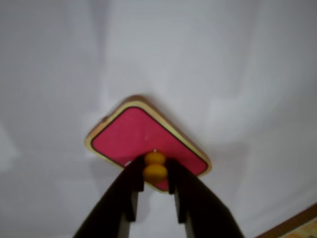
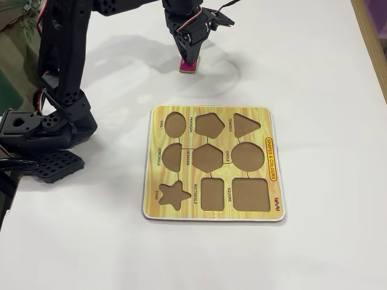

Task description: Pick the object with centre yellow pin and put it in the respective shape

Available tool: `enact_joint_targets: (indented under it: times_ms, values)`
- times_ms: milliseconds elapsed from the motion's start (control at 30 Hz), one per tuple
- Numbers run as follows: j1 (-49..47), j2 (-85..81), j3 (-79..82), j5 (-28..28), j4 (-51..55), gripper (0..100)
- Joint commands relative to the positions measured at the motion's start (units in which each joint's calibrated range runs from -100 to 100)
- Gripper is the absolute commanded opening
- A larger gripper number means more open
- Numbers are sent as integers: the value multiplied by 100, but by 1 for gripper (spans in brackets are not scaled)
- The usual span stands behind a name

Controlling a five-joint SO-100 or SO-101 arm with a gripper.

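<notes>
The object with centre yellow pin [image 1: 133, 136] is a flat magenta-pink piece with a pale wooden edge, seen corner-on in the wrist view on the white table. Its yellow knob [image 1: 155, 171] sits between my two dark fingers, which press on both of its sides. My gripper [image 1: 155, 173] is shut on that knob. In the fixed view my gripper [image 2: 187, 57] points down at the far middle of the table with the pink piece [image 2: 188, 65] under its tips. The respective shape [image 2: 212, 194], a brown rectangular cutout, lies in the near row of the yellow shape board [image 2: 208, 110].
On the board, the square cutout [image 2: 250, 194] is right of the rectangle and the star cutout [image 2: 173, 194] is left of it. The arm's black base [image 2: 42, 133] stands at the left. A wooden table edge [image 2: 369, 36] runs along the right. A board corner [image 1: 297, 225] shows in the wrist view.
</notes>
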Motion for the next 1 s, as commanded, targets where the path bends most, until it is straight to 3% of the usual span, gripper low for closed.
enact_joint_targets:
  times_ms: [0, 267, 867, 967]
  values:
    - [16, -173, -9, -6, -48, 1]
    - [417, -859, 315, -17, -56, 1]
    - [2829, -2893, 2392, 57, 22, 1]
    - [3141, -3144, 2725, 412, -56, 1]
